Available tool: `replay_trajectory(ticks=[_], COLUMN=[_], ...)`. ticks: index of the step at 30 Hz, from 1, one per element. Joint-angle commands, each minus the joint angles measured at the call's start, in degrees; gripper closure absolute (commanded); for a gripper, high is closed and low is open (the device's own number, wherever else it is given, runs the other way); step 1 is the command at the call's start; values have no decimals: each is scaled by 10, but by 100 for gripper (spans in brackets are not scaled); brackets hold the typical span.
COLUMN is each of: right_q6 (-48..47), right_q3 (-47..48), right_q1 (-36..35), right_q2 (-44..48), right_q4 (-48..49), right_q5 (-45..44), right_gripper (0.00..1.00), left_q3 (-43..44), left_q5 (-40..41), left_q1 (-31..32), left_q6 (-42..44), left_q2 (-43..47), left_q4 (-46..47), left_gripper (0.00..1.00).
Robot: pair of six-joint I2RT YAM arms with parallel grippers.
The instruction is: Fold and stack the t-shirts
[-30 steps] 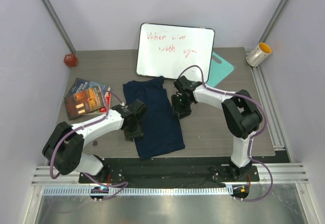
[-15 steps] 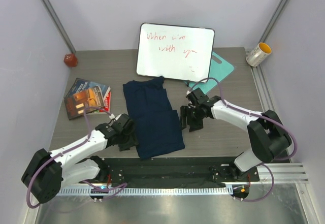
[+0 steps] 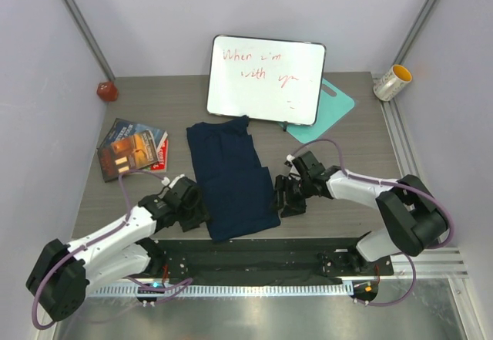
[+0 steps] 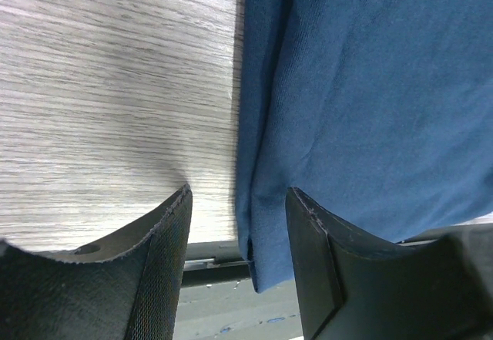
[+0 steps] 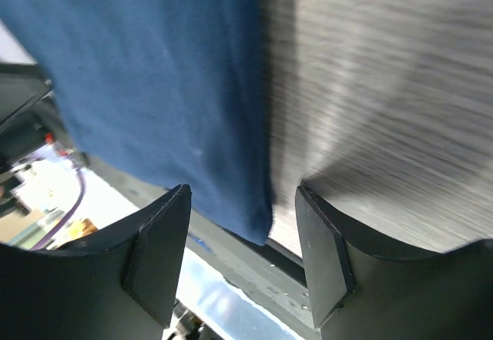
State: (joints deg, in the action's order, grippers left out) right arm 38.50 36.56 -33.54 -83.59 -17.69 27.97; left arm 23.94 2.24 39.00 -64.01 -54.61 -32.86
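The shirt, folded to a long strip, lies flat mid-table; the right arm has slid from its middle down to the near hem; the left gripper and right gripper stand part-open astride its side edges, gripping nothing; a crosswise fold likely follows.

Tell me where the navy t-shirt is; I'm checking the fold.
In the top view, the dark navy-blue fabric t-shirt lies mid-table, in front of the white rectangular whiteboard, between the left tool and right tool.
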Motion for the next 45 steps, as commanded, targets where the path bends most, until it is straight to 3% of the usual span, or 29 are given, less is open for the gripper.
replay_trajectory(ticks=[1, 10, 19, 25, 28, 29, 31, 32, 34, 36, 45], right_q6=[15, 26, 44, 56, 61, 61, 68, 68, 69, 66, 97], right_q3=[-42, -70, -76, -80, -80, -80, -79, -77, -70, -54, 19], right_q1=[-2, -3, -11, -15, -18, -19, -20, -21, -21, -21, -21], right_q2=[-11, -14, -35, -44, -45, -45, -39, -36, -27, -23, -5], right_q4=[52, 86, 114, 130, 132, 132, 131, 131, 119, 94, 32], right_q5=[11, 18, 34, 39, 39, 41, 46, 50, 50, 49, 66], right_gripper=[37, 37, 38, 42, 57, 69, 83, 87, 97, 99, 99], left_q3=[-28, -28, -10, -24, -29, -29, -31, -30, -27, -17, 96], left_q5=[-2, -7, 21, 26, 22, 21, 21, 22, 22, 25, 98], left_q1=[4, 16, 77, 96, 98, 99, 99, 99, 99, 99, 99], left_q6=[-16, -26, -62, -81, -79, -79, -79, -79, -78, -74, -65], left_q2=[3, -46, -146, -148, -134, -126, -117, -105, -95, -82, -59], left_q4=[-4, 37, 78, 92, 90, 88, 81, 78, 66, 55, -83], left_gripper=[46, 46, 47, 51, 62, 69, 77, 85, 92, 100, 100])
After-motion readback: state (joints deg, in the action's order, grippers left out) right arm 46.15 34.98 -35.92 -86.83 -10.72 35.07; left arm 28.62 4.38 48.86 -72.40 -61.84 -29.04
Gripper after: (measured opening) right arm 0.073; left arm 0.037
